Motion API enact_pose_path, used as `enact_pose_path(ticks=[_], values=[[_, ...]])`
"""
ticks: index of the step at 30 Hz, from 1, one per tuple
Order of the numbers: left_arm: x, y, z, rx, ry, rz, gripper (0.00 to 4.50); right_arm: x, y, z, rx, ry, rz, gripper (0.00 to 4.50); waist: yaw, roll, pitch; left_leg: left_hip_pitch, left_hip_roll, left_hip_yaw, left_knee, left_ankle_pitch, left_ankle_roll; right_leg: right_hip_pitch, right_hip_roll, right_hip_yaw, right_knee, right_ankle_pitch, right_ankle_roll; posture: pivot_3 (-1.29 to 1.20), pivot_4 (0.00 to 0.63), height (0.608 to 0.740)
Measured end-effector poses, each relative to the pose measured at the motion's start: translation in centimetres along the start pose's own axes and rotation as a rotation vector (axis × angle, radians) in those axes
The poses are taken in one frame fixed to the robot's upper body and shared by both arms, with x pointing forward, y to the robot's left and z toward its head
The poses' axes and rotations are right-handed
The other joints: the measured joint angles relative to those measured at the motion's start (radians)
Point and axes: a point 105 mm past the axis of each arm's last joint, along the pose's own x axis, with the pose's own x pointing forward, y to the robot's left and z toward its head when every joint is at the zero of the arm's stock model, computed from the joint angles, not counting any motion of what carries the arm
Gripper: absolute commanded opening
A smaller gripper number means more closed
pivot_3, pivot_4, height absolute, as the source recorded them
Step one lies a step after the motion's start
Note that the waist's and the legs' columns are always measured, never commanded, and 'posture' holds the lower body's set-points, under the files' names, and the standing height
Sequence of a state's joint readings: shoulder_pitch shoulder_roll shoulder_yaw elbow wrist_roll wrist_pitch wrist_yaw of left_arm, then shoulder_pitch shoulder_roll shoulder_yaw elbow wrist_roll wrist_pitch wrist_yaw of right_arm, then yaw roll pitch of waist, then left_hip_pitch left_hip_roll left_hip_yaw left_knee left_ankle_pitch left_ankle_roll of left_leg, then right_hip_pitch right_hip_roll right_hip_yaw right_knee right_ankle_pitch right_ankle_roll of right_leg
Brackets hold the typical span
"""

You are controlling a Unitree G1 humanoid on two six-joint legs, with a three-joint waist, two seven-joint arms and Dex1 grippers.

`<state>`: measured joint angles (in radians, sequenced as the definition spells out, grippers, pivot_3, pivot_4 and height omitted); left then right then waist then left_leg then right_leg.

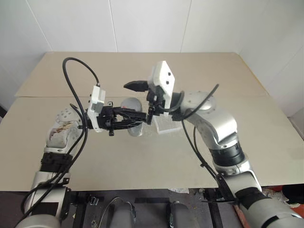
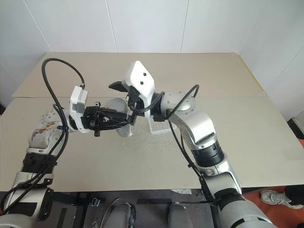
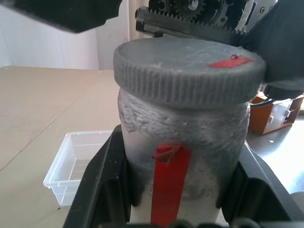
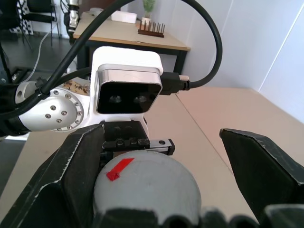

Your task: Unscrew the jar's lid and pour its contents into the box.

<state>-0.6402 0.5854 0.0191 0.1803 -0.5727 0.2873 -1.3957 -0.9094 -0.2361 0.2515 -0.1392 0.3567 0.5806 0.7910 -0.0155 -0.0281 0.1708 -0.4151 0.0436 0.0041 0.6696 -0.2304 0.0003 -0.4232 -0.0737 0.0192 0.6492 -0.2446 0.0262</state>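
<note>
Clamped in the left gripper (image 3: 173, 199) above the middle of the beige table (image 1: 247, 142), the silvery-grey cylindrical jar with a red stripe (image 3: 183, 152) is held with its ribbed round grey lid (image 3: 187, 69) on. The right gripper (image 4: 156, 180) is spread wide around the lid, not yet gripping. Unscrewing and pouring into the translucent white plastic box (image 3: 71, 166), near the table's middle, are judged undone.
</note>
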Motion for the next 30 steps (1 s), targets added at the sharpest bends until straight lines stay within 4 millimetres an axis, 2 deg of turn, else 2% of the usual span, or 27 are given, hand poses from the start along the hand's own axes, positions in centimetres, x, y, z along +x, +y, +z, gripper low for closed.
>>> enact_pose_path(ticks=[7, 16, 26, 28, 30], values=[[-0.3, 0.4, 0.1, -0.003, 0.016, -0.003, 1.92, 0.7, -0.4, -0.3, 0.023, 0.017, 0.012, 4.45, 0.000, 0.000, 0.000, 0.000, 0.000, 0.000, 0.000, 0.000, 0.000, 0.000, 0.000, 0.000, 0.000, 0.000, 0.000, 0.00, 0.150, 0.740], [-1.0, 0.3, 0.2, -0.009, 0.051, -0.015, 1.92, 0.6, -0.3, -0.4, 0.036, 0.016, 0.038, 4.45, -0.001, 0.000, 0.000, 0.000, 0.000, 0.000, 0.000, 0.000, 0.000, 0.000, 0.000, 0.000, 0.000, 0.000, 0.000, 0.00, 0.150, 0.740], [-3.1, 0.4, 1.1, -0.044, 0.045, 0.022, 1.92, -1.2, -1.0, -0.6, 0.030, 0.040, 0.057, 4.45, -0.001, 0.000, 0.000, 0.000, 0.000, 0.000, 0.000, 0.000, 0.000, 0.000, 0.000, 0.000, 0.000, 0.000, 0.000, 0.00, 0.150, 0.740], [-3.7, 0.1, 1.3, -0.043, 0.048, 0.013, 1.92, -2.4, -2.0, -1.0, 0.037, 0.054, 0.002, 4.45, -0.001, 0.000, 0.000, 0.000, 0.000, 0.000, 0.000, 0.000, 0.000, 0.000, 0.000, 0.000, 0.000, 0.000, 0.000, 0.00, 0.150, 0.740], [-3.5, -0.7, 1.8, -0.027, 0.030, -0.049, 1.92, -4.3, -4.4, -2.1, 0.056, 0.098, -0.122, 4.45, 0.006, 0.000, 0.000, 0.000, 0.000, 0.000, 0.000, 0.000, 0.000, 0.001, -0.001, -0.001, -0.001, 0.000, 0.000, 0.00, 0.150, 0.740]])
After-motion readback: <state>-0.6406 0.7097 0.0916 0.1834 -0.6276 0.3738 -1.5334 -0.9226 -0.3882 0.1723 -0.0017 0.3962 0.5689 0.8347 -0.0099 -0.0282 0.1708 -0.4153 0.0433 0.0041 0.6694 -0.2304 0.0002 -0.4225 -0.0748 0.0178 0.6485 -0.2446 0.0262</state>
